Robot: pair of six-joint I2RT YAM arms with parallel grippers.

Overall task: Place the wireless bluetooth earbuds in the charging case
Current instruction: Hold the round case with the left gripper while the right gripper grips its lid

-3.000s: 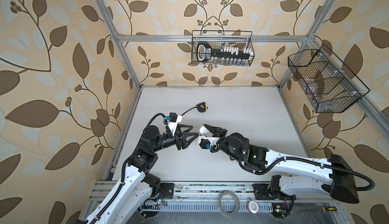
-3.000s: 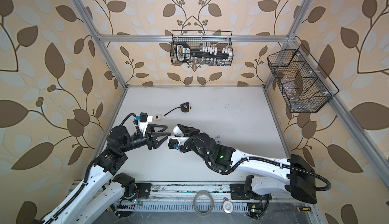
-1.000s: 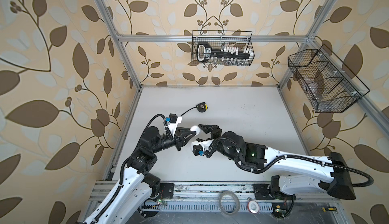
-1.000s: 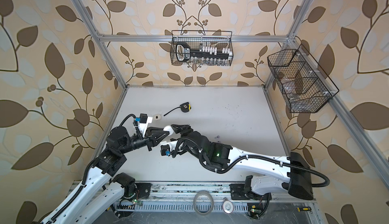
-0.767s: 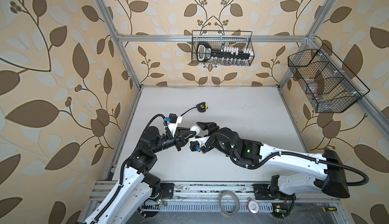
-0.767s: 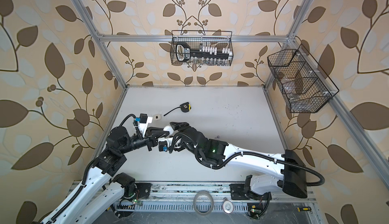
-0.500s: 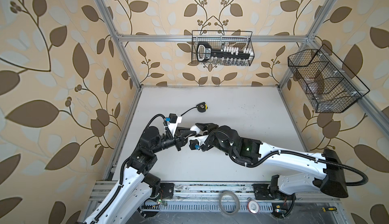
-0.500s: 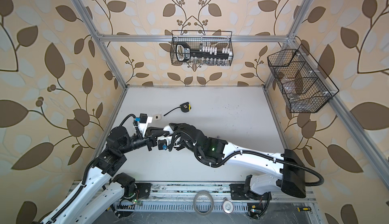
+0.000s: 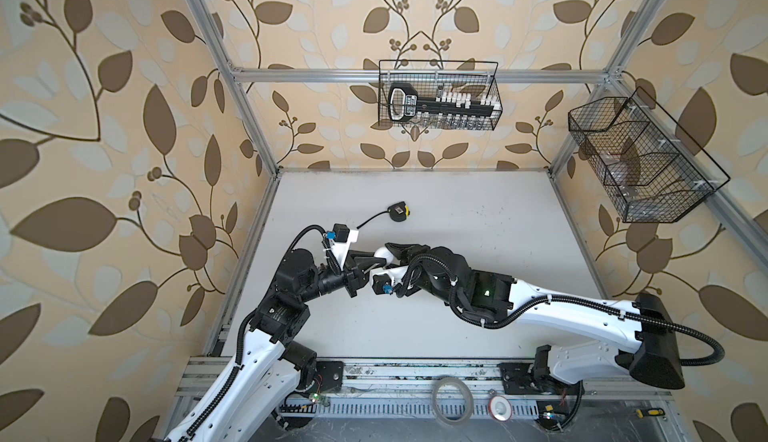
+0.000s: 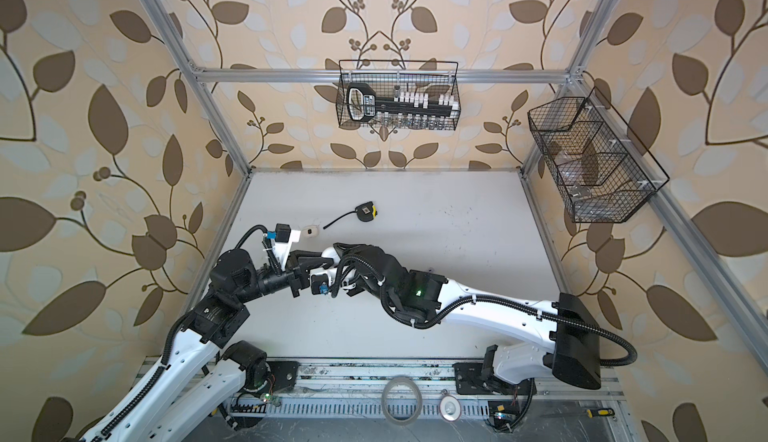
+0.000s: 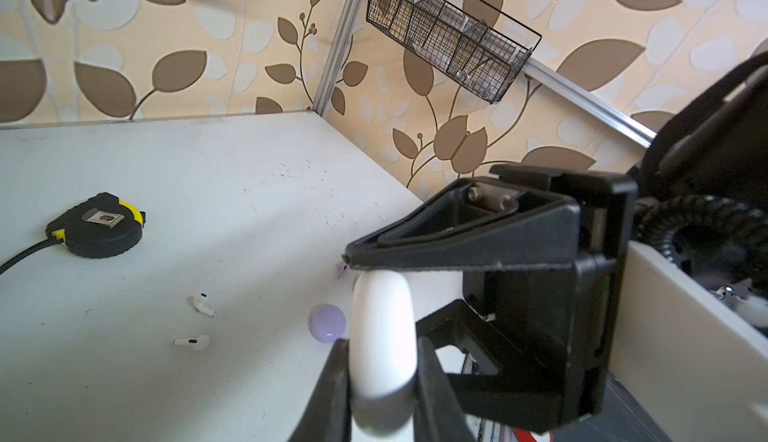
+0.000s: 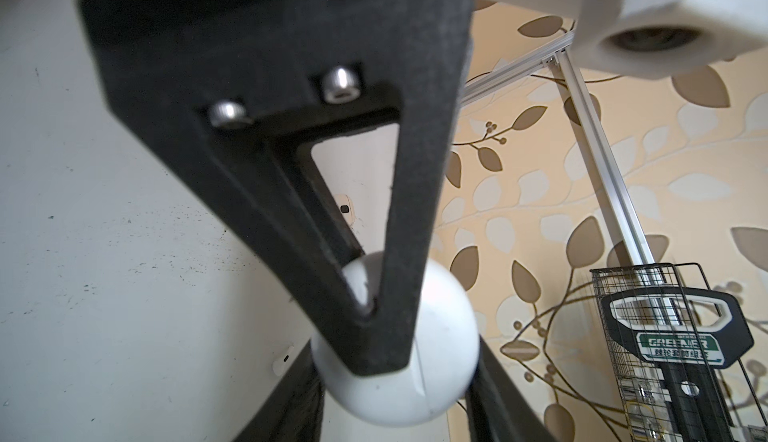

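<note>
Right claw (image 9: 385, 254) swung left, crowding case (image 11: 382, 328), left claw (image 11: 382, 382).

Left arm (image 9: 257, 361) and right arm (image 9: 582, 315): link shells were glossy white and joint housings black.
Black corrugated cable (image 9: 490, 327) ran outside both arms, fixed with small ties.
A green indicator light (image 9: 485, 293) was lit on the right forearm.
White wrist camera mount (image 9: 345, 245) carried a blue connector (image 9: 330, 235).
Fingers (image 12: 270, 149) were matte black open triangular frames, each with two silver socket screws (image 12: 340, 80) at the base.
</note>
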